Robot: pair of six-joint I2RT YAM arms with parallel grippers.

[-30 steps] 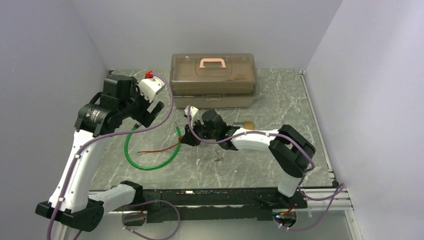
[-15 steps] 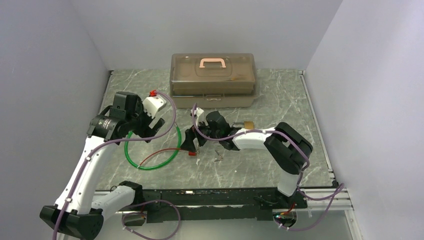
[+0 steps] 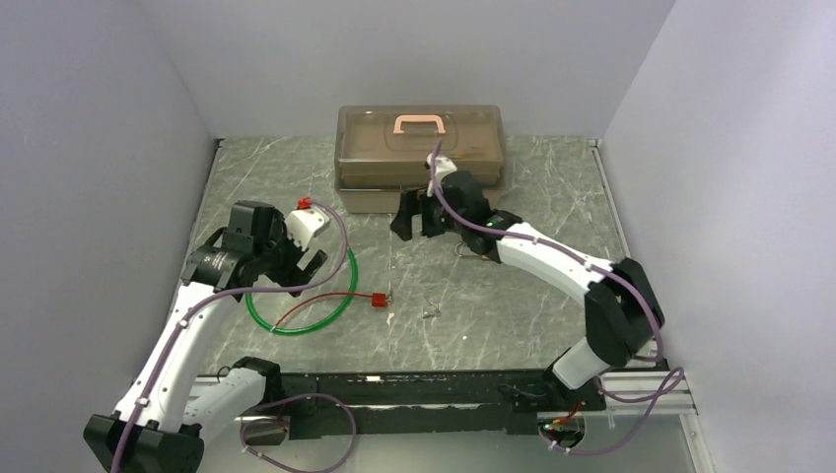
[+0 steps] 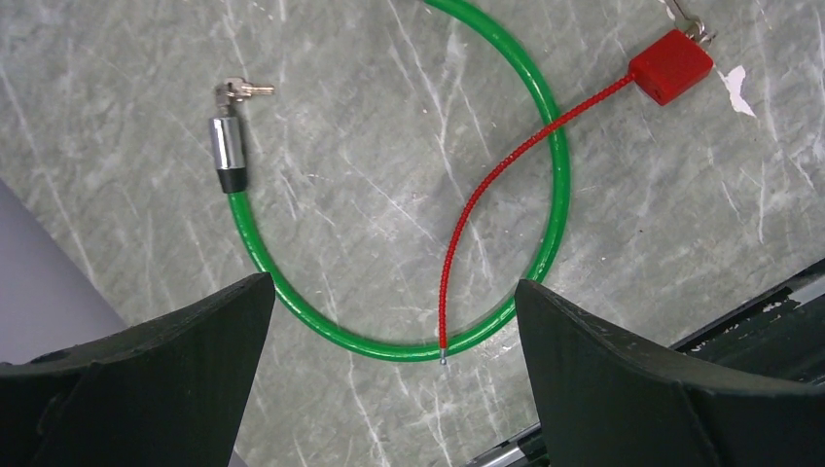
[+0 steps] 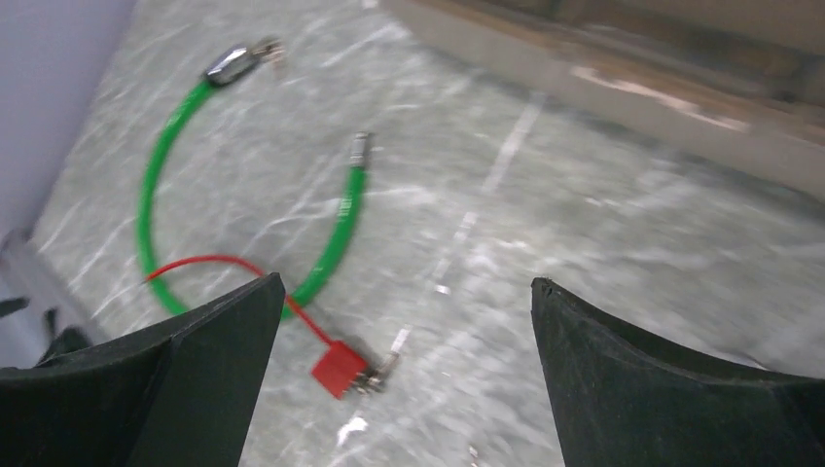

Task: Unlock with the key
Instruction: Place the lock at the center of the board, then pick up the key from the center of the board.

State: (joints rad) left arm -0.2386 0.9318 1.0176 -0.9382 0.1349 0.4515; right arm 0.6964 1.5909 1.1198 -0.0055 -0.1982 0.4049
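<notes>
A tiny silver-grey key (image 3: 429, 312) lies loose on the marble table, near the front middle. The small brass padlock (image 3: 482, 250) sits mostly hidden behind my right forearm. My right gripper (image 3: 414, 219) hangs open and empty at the back, just in front of the box; its wrist view (image 5: 406, 292) shows the green cable and the red tag on the table. My left gripper (image 3: 306, 264) is open too, hovering over the green cable loop (image 4: 555, 195) with nothing between its fingers (image 4: 146, 370).
A translucent brown box (image 3: 419, 158) with a pink handle stands at the back. A red square tag (image 3: 378, 300) on red wire (image 4: 486, 185) lies across the green cable. The cable's silver tip (image 4: 226, 146) rests at the left.
My right gripper opened and let the red tag fall onto the table, then swung back toward the box. The left arm came down over the green cable.
</notes>
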